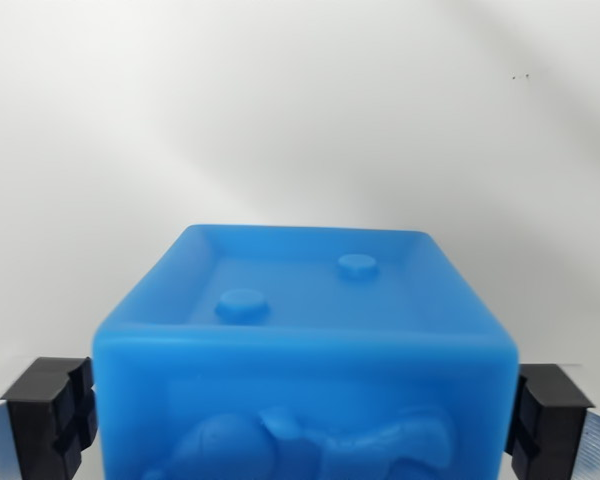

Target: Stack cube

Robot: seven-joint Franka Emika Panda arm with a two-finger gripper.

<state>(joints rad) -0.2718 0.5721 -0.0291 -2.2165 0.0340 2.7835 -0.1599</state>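
- A big blue cube (305, 370) fills the bottom half of the wrist view.
- The gripper (305, 410) squeezes the cube from both sides.
- One black finger pad (52, 410) presses on the cube's left side, and the other pad (548, 412) presses on its right side.
- The cube's top has a raised rim and two round bumps (243, 304).
- Behind the cube there is only a plain white surface (300, 110).

Cube (305, 360) sits between the pincer (305, 420) fingers (50, 415).
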